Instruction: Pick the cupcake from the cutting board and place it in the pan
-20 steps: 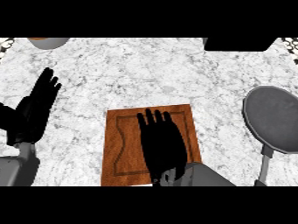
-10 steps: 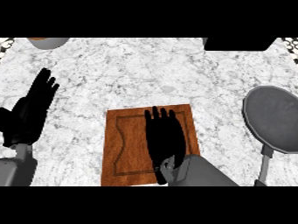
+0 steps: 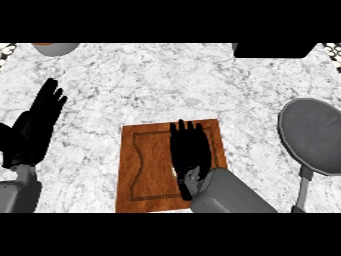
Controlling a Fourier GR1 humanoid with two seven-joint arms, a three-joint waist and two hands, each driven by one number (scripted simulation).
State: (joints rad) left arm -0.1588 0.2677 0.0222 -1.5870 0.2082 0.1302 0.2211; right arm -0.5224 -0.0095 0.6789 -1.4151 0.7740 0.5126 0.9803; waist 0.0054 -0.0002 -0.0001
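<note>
Cupcake seemingly hidden beneath right robot hand (image 3: 188,147), flat with fingers straight over cutting board (image 3: 140,170)

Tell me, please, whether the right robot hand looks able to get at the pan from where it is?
Probably yes: the right robot hand lies flat over the cutting board, and only bare counter separates the board from the pan to its right.

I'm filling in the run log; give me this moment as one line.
right hand: open, flat over cutting board | cupcake: not visible | left hand: open, resting at left | pan: empty
</note>
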